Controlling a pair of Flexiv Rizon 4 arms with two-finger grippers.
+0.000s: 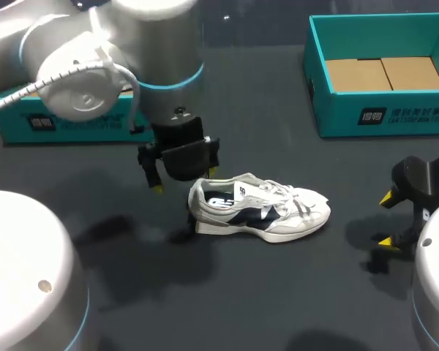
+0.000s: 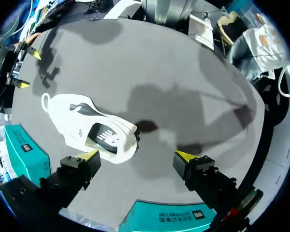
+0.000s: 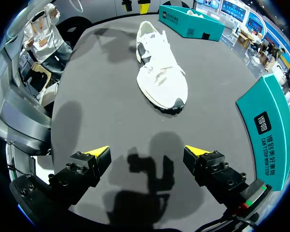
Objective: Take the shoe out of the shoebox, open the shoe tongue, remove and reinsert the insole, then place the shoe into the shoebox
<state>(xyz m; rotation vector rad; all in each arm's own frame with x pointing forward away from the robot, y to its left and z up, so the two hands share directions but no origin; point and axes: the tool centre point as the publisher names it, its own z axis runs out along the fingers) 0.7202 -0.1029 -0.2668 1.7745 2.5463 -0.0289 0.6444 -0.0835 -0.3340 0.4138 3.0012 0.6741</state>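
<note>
shoe (image 1: 260, 208): white sneaker, navy side mark, laced, upright on its sole at table centre, toe to 3 o'clock, heel to 9 | shoebox (image 1: 395, 117): teal, open-topped, brown cardboard floor showing, at 1 o'clock from shoe, well apart | second teal box (image 1: 88, 128): at 10 o'clock, partly hidden

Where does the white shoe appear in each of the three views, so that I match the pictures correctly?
Head view: the white shoe lies upright mid-table.
Left wrist view: shoe just ahead of the left fingers, heel nearest.
Right wrist view: shoe farther ahead of the right fingers, toe nearest.
Shared landmark: the teal shoebox, open in the head view, off beside the shoe in both wrist views.
</note>
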